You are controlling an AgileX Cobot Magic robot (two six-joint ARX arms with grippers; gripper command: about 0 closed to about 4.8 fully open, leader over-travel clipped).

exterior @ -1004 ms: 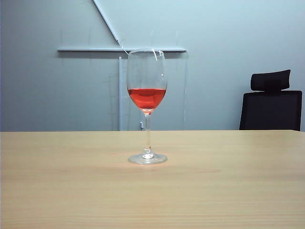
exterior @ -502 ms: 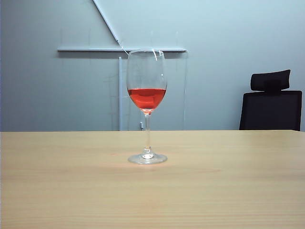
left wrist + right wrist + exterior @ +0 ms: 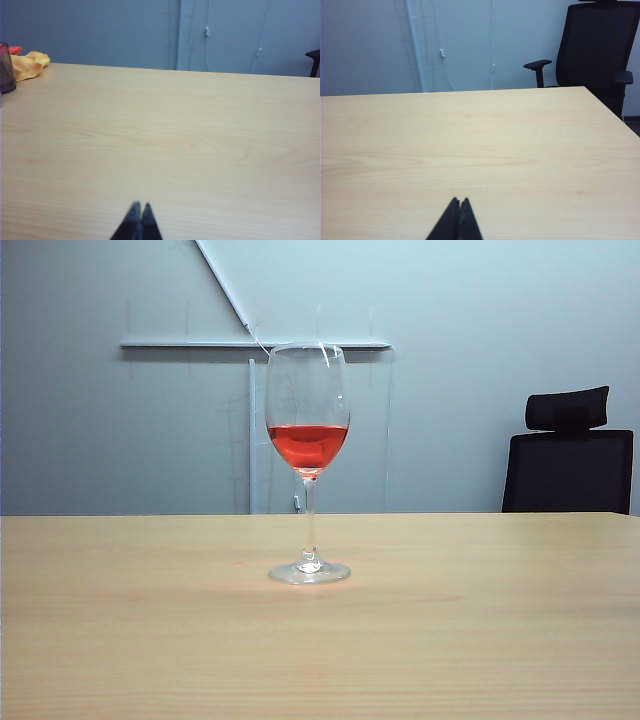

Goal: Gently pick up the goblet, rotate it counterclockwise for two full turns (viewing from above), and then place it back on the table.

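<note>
Pale tan wood fills the exterior view: the table (image 3: 480,640) runs edge to edge, and the goblet (image 3: 308,460) stands upright near its middle, its round foot flat on the wood. Neither arm shows here. Behind the far edge are a grey wall and, to the right, a black chair (image 3: 570,455). The goblet is clear glass with a tulip-shaped bowl, a thin long stem, and red liquid filling the lower part of the bowl; nothing touches it. The left wrist view shows no goblet, only bare table (image 3: 200,140) and the left gripper (image 3: 138,206), whose two dark fingertips are pressed together over the wood, holding nothing. It alone shows a yellow cloth (image 3: 27,64) at the table's far edge, with a dark translucent cup (image 3: 6,67) just beside it at the frame's border. The right wrist view also lacks the goblet: the right gripper (image 3: 458,201) has its tips closed against each other above the table (image 3: 520,150), empty, and the chair (image 3: 595,50), with mesh back and armrest, stands beyond the far corner.
</note>
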